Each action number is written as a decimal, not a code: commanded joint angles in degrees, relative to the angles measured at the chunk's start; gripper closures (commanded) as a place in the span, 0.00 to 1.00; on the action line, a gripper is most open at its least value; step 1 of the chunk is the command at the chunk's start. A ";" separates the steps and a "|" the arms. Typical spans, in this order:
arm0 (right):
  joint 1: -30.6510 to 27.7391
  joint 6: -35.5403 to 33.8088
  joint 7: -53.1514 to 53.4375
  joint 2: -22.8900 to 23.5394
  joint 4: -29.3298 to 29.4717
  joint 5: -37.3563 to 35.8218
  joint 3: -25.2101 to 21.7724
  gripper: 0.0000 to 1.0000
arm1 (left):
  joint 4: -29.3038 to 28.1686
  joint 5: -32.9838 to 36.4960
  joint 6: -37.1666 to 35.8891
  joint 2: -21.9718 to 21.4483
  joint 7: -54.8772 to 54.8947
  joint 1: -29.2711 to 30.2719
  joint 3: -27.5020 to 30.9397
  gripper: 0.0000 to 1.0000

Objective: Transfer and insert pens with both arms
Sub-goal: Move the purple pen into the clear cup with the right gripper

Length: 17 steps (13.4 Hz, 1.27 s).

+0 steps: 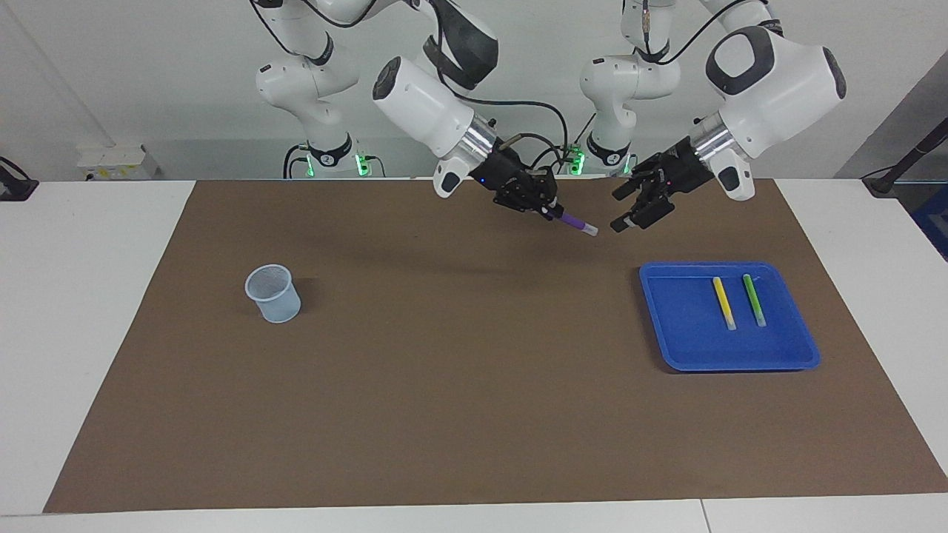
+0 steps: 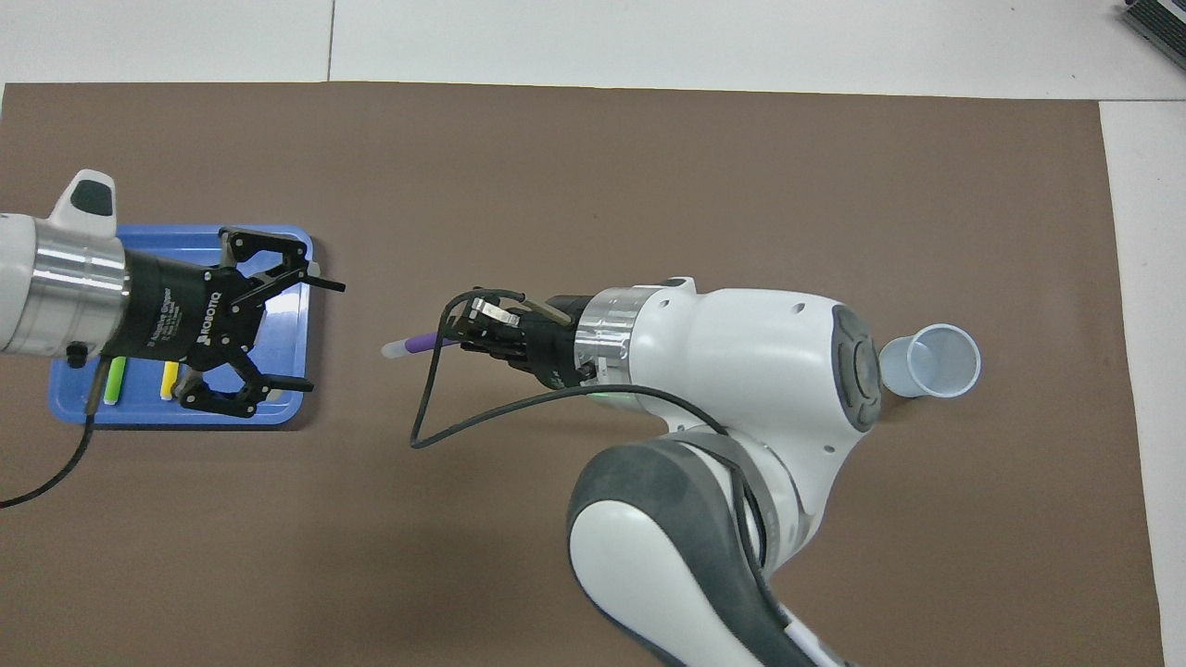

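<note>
Two white robot arms hang over a brown mat (image 1: 474, 414) on a white tabletop (image 1: 89, 296). Near the upper middle of the facing picture, the right pincer (image 1: 546, 210) is pinched on a purple pen (image 1: 576, 223), whose pale cap points at the left pincer (image 1: 629, 209). That one hangs just beside the cap with its fingers spread and nothing between them, so the handover looks done.

A blue tray (image 1: 670, 337) at the middle right holds a yellow pen (image 1: 723, 302) and a green pen (image 1: 754, 299) side by side, not yet taken. A pale cup (image 1: 272, 293) stands upright at the middle left, mouth up, likely where the pens go. Bare mat lies between pen and cup; nothing blocks the way.
</note>
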 commanded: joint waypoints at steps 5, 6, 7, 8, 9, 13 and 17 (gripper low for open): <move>-8.68 -21.65 -15.73 -2.88 0.10 -23.12 0.46 1.00 | 0.03 12.94 -11.23 -2.46 20.94 10.57 0.35 0.00; -10.52 -24.99 -19.24 -3.59 0.10 -25.85 0.46 1.00 | 0.29 13.48 -12.55 -2.46 25.31 11.63 0.43 0.00; -12.72 -28.68 -23.54 -4.38 0.27 -28.40 0.46 1.00 | 0.29 15.75 -13.26 -2.46 31.27 12.60 0.78 0.00; -15.09 -31.94 -28.80 -4.91 0.53 -30.78 0.46 1.00 | 0.29 20.12 -13.62 -2.55 39.16 13.04 0.96 0.00; -17.55 -35.10 -34.60 -5.26 0.88 -33.15 0.37 1.00 | 0.29 22.69 -13.45 -2.55 45.50 13.74 1.05 0.00; -23.98 -42.24 -53.60 -6.31 1.33 -45.27 0.37 1.00 | -0.05 29.11 -8.63 -2.37 57.07 15.78 1.05 0.00; -27.58 -42.26 -69.33 -6.41 0.89 -57.59 0.55 1.00 | -1.28 31.67 -0.98 -2.11 58.83 15.42 0.96 0.00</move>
